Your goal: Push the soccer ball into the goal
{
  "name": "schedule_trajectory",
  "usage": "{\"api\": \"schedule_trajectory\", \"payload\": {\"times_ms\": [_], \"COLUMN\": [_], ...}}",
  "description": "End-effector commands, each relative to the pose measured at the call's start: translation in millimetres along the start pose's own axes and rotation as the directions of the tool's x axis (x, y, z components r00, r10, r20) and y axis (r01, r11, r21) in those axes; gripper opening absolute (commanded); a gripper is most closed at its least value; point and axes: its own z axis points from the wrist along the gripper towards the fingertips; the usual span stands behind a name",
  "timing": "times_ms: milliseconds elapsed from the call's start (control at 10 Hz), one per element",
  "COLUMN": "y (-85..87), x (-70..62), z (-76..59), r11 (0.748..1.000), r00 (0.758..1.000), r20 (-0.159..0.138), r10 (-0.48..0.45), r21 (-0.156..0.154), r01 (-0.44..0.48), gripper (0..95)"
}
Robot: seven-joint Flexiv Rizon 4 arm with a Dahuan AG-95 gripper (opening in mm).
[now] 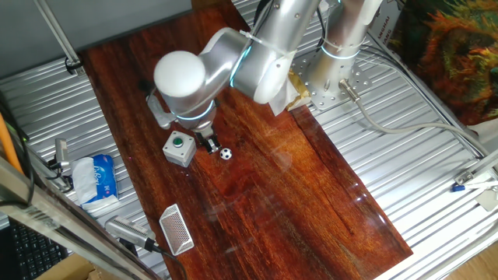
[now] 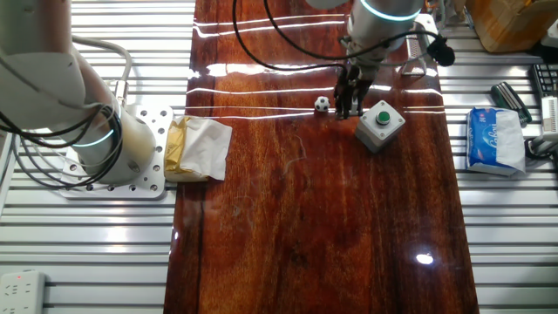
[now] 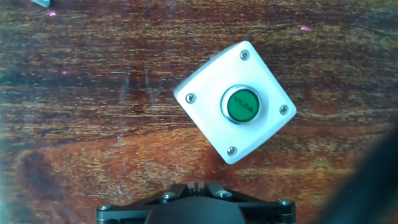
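The soccer ball [image 1: 226,154] is a tiny white ball with black patches on the dark wood table; it also shows in the other fixed view [image 2: 322,104]. My gripper [image 1: 209,144] stands just beside the ball, between it and the grey button box [image 1: 179,148], with its fingertips low over the wood. Its fingers are shut together and hold nothing. The goal [image 1: 177,229], a small white frame with mesh, sits near the table's edge, well past the button box. The hand view shows the gripper [image 3: 198,185] and the button box [image 3: 235,102], not the ball.
A blue tissue pack [image 1: 97,177] lies on the metal slats off the table. A crumpled cloth with a yellow pad [image 2: 196,148] lies by the arm's base [image 2: 113,161]. A metal tool [image 1: 128,232] lies near the goal.
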Motion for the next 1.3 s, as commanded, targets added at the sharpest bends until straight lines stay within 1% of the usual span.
{"api": "schedule_trajectory", "payload": {"times_ms": [100,200,300,400,500,600,700,800,900,1000,1300], "y": [2.9,4.7,3.9,1.8,-0.7,-1.2,-1.8,-3.0,-3.6,-3.6,-3.6], "x": [-1.1,-2.8,-2.2,-0.1,3.0,4.5,5.9,7.1,7.8,8.1,8.1], "z": [1.3,2.7,2.4,1.1,-0.2,0.3,0.9,0.3,0.3,0.5,0.5], "r11": [1.000,1.000,0.998,0.997,0.995,0.994,0.994,0.995,0.996,0.997,0.997], "r00": [0.999,0.999,0.999,1.000,1.000,1.000,0.999,0.999,0.999,0.999,0.999], "r20": [0.040,0.052,0.040,0.020,-0.013,-0.025,-0.029,-0.028,-0.024,-0.022,-0.016], "r10": [0.005,0.003,-0.004,-0.014,-0.020,-0.016,-0.017,-0.019,-0.030,-0.038,-0.041], "r21": [-0.022,-0.029,-0.062,-0.074,-0.096,-0.107,-0.106,-0.101,-0.079,-0.064,-0.066], "r01": [-0.004,-0.001,0.006,0.016,0.018,0.014,0.013,0.016,0.028,0.037,0.040], "gripper": [0.0,0.0,0.0,0.0,0.0,0.0,0.0,0.0,0.0,0.0,0.0]}}
